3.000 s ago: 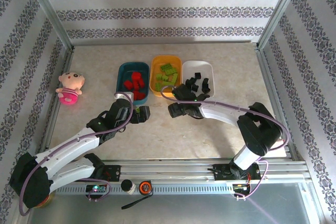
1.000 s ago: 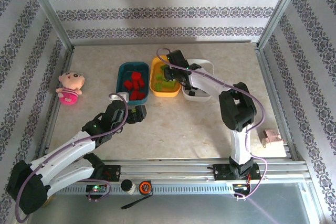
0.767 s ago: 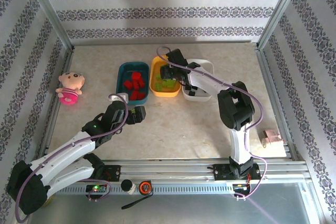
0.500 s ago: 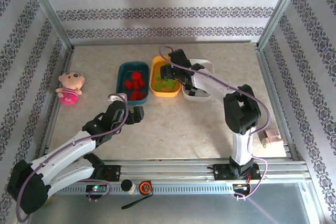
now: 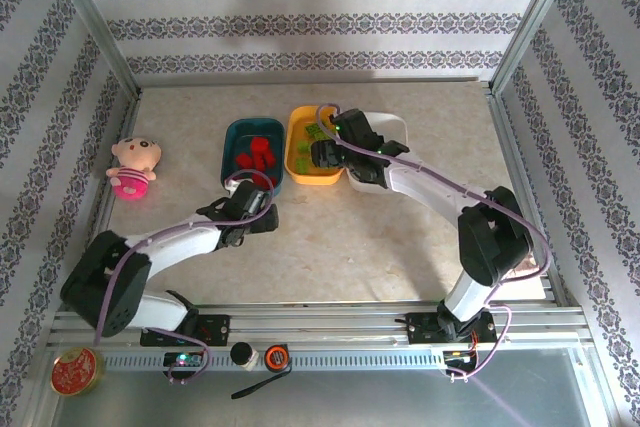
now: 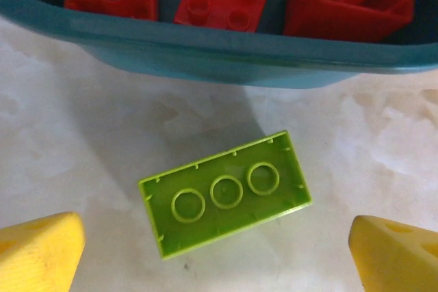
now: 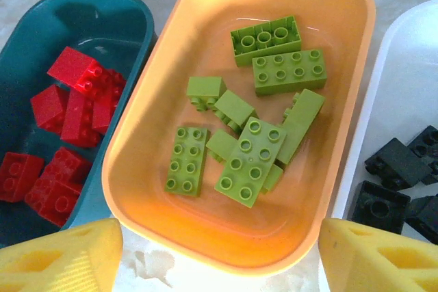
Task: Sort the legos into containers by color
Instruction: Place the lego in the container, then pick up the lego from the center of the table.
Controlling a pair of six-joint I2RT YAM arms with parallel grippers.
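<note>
Top view: three trays sit side by side in the upper ctr of the table (image 5: 400,237), w/ the teal tray (image 5: 226,152) leftmost, the orange-yellow tray (image 5: 312,182) in the middle and the white tray (image 5: 395,137) on the right, each just beside its neighbour. Red bricks (image 7: 68,107) lie in the teal one, lime-green bricks (image 7: 253,148) in the orange-yellow one, black bricks (image 7: 393,162) in the white one. One stray lime-green brick (image 6: 224,193) lies on the table just below the teal tray's near wall, apart from it, hollow underside up and turned at a slight angle in the left wrist frame. The left jaws hang over this brick, just below the teal tray's lower right corner in the top view. They stand wide open: yellow fingertips (image 6: 37,254) show at btm left and btm right of the wrist frame, the brick b/w them and untouched. The right jaws sit over the near end of the orange-yellow tray, around ctr of the top view. They are open too, their fingertips (image 7: 58,258) in both btm corners of the right wrist frame, gripping nothing. A pink doll (image 5: 133,167) lies at the left of the table, well apart from the trays. A round red-gold tin (image 5: 75,370) sits in the btm left corner of the top view, below the table edge.
</note>
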